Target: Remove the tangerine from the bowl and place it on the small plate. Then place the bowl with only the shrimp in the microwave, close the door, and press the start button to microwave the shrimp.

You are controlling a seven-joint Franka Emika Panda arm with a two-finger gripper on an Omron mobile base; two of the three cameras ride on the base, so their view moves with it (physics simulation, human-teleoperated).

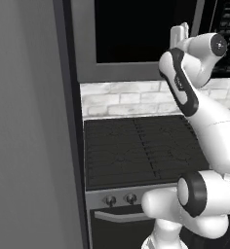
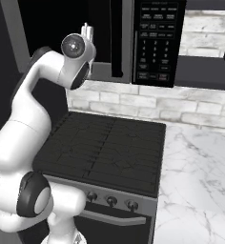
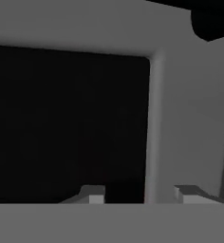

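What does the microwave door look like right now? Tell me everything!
The door is a wide grey frame around a big dark window, hanging above the black stove. It looks closed, flat against the microwave, with the black keypad on its right. The gripper is right up at its lower right part; the fingers straddle a pale vertical strip, the edge of the frame along the window.

We see a matt grey frame on the microwave door (image 1: 136, 68) around its dark, glassy window, and a glossy black keypad panel (image 2: 157, 43). The cooktop (image 2: 109, 147) looks matt black and ridged, the counter (image 2: 200, 181) smooth veined marble, and the backsplash (image 1: 126, 99) rough pale brick.
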